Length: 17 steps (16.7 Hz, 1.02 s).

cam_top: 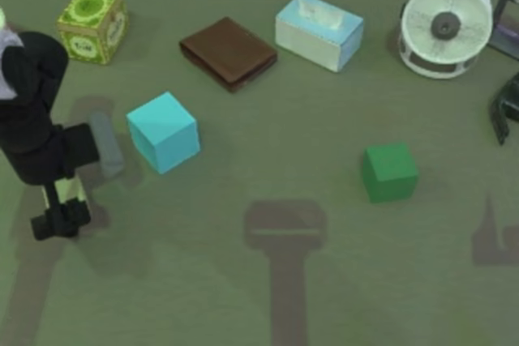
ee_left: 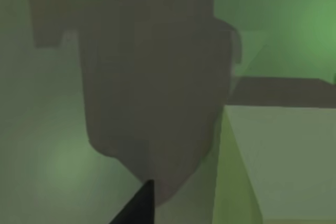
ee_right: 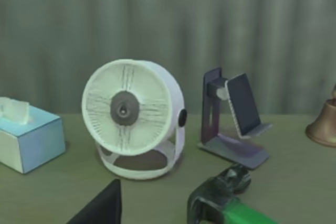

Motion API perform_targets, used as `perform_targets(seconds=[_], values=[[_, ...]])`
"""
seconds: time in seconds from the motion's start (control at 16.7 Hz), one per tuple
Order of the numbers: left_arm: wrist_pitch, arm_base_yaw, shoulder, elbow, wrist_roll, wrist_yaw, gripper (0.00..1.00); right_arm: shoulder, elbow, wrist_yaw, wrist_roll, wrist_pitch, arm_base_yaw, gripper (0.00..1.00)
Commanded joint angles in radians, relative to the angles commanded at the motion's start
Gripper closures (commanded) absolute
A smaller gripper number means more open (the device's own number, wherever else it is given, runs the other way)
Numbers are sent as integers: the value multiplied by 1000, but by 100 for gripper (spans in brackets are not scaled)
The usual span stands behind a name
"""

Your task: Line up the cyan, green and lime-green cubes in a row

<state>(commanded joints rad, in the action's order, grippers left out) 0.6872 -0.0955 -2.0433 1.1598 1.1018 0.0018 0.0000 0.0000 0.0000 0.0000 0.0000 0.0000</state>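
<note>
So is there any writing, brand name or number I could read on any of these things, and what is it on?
No text can be read in any view.
Patterned yellow-green box: round emblems and pale patches that may be labels, too blurred to read.
Tissue box, brown wallet, white fan, phone on its stand: no writing shows.
Cyan cube and green cube: plain faces.

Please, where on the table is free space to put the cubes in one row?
The bare patch lies between the cyan cube and the green cube, and all along the near edge below them. The far edge is crowded: patterned box, brown wallet, tissue box, white fan.
</note>
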Motion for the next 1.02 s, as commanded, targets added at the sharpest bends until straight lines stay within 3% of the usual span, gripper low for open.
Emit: perform_targets(seconds=[0.42, 1.02], values=[[0, 0, 0, 0, 0, 0, 98, 0, 0, 0, 0, 0, 0, 0], [45, 0, 42, 10, -17, 12, 100, 0, 0, 0, 0, 0, 0, 0]])
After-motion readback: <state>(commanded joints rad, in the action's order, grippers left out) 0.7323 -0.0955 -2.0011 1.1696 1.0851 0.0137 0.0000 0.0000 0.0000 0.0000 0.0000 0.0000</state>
